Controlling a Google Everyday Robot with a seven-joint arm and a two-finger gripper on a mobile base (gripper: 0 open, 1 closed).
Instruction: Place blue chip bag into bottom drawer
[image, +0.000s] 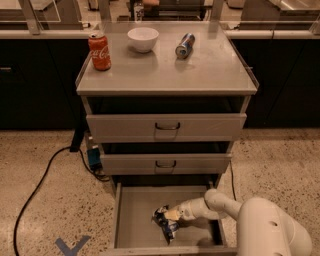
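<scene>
Camera view: the bottom drawer (134, 210) is seen pulled open below two closed drawers with dark loop handles, the top drawer (125, 128) and the middle drawer (130, 164). The blue chip bag (164, 226) is found lying crumpled on the drawer floor, about mid-width, nearer the front edge than the back. The tool (173, 215) is placed low inside the drawer, right at the bag's upper right side, reached in from the right by the white arm (220, 204). Contact with the bag is seen; how far the tool is open, and whether the bag is gripped, cannot be told.

On the grey surface (200, 75) three items are seen. A red soda can (99, 51) is stood upright by the left edge, about midway front to back. A white bowl (143, 39) is set near the back edge, left of centre. A blue-silver can (184, 45) is laid on its side just right of the bowl, well apart from the right edge.

On the speckled floor, a black cable (36, 189) is run left of the cabinet, and a blue tape mark (72, 246) is seen at bottom left.
</scene>
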